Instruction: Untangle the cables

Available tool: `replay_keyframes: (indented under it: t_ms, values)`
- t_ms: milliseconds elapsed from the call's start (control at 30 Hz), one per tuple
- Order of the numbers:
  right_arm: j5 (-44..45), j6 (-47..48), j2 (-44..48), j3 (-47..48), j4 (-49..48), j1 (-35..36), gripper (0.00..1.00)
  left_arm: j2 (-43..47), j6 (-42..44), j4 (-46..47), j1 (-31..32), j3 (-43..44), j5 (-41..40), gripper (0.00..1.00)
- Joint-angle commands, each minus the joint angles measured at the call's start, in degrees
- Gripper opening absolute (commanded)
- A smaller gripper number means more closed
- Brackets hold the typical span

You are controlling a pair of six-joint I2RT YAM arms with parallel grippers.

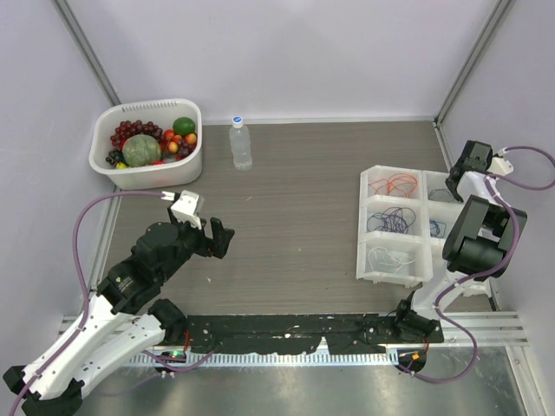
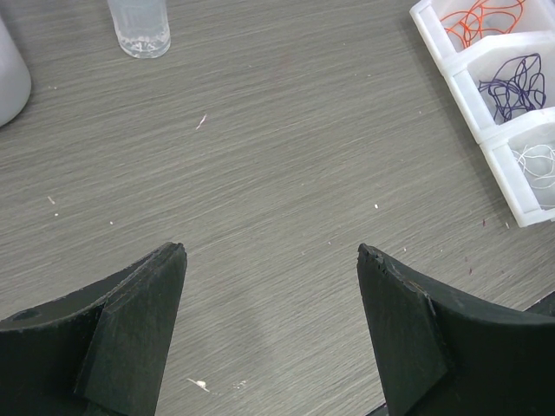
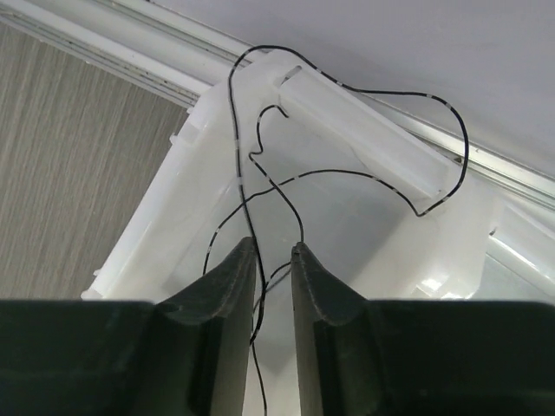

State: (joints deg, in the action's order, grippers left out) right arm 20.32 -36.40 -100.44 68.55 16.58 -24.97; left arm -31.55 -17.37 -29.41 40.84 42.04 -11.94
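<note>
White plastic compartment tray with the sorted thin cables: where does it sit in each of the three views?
Top external: white plastic compartment tray at the table's right side, beside the right arm.
Left wrist: tray in the upper right corner, three compartments showing.
Right wrist: tray fills the centre, beyond the right gripper, a thin black cable looping across it.
Shared landmark: the grey wood-grain tabletop, visible left of the tray in all three.

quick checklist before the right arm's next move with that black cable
1. right gripper jaws narrowly apart: ok
2. black cable free of the fingers: cannot tell, it runs through the gap
3. black cable down in its compartment: not ok, a loop crosses the tray's outer rim
4. left gripper open, empty, over the table: ok
5. orange cables, purple cables, white cables in separate compartments: ok
</note>
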Motion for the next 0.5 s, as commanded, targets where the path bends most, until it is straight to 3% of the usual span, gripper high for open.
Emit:
replay_keyframes:
  t_ms: [0, 267, 467]
  values:
    - [-0.5, 3.1, 2.4, 2.5, 2.4, 0.4, 0.33, 0.2, 0.6, 2.4, -0.3, 0.7, 0.5, 0.84]
    - [2.2, 6.9, 8.7, 1.8, 5.9, 0.9, 0.55, 0.4, 0.6, 2.5, -0.3, 0.7, 1.0, 0.84]
    - [4.5, 9.9, 12.7, 4.7, 9.5, 1.4, 0.62, 0.3, 0.5, 2.7, -0.3, 0.7, 1.7, 0.84]
